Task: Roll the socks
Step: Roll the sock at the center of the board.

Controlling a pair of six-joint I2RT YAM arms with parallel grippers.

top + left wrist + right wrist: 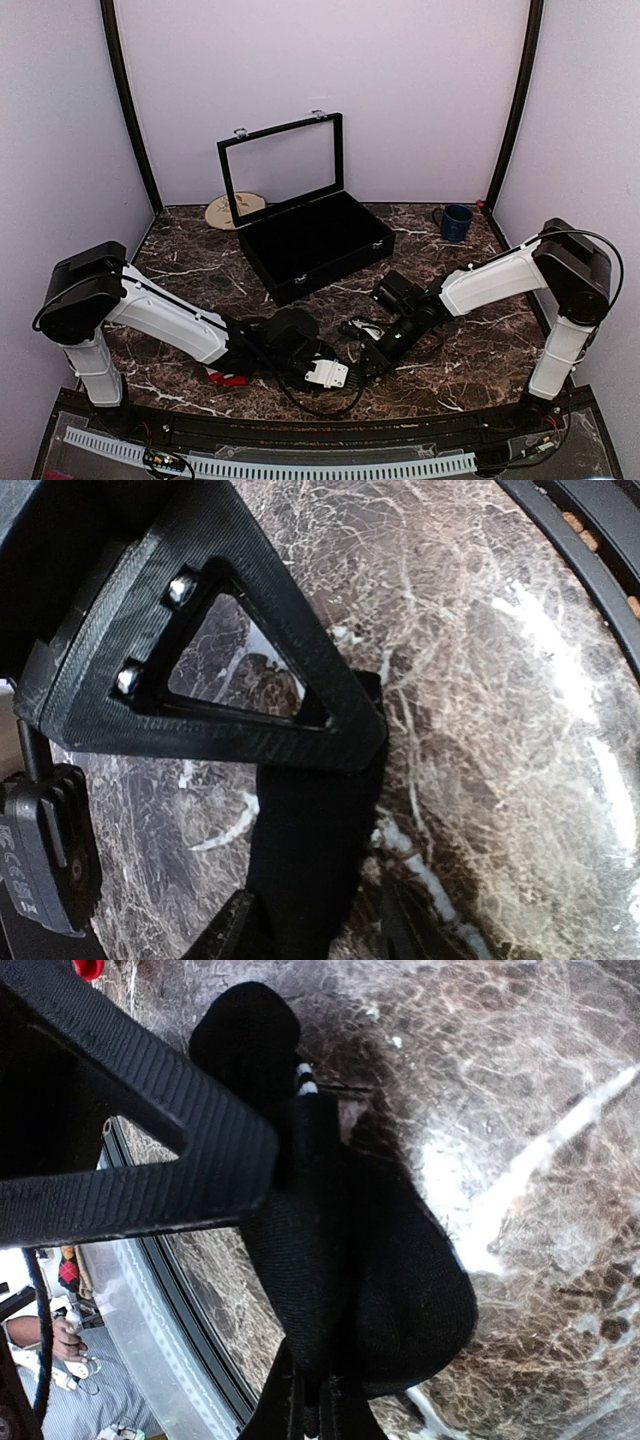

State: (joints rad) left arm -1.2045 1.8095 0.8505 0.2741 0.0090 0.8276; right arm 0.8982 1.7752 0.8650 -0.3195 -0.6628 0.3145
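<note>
A black sock (400, 1290) with thin white stripes hangs between my two grippers at the near middle of the table. My right gripper (315, 1405) is shut on it, with the fabric bulging around the fingers; it also shows in the top view (370, 358). My left gripper (310, 925) is part open over a strip of the same black fabric (310, 830); it also shows in the top view (318, 365). The two grippers almost touch. A red sock (228, 378) lies on the table under my left forearm, mostly hidden. A red scrap (88, 968) shows at the edge of the right wrist view.
An open black case (315, 245) with a raised glass lid stands at the table's middle back. A blue mug (455, 222) is at the back right and a round wooden disc (235, 210) at the back left. The black front rail (320, 425) runs just below the grippers.
</note>
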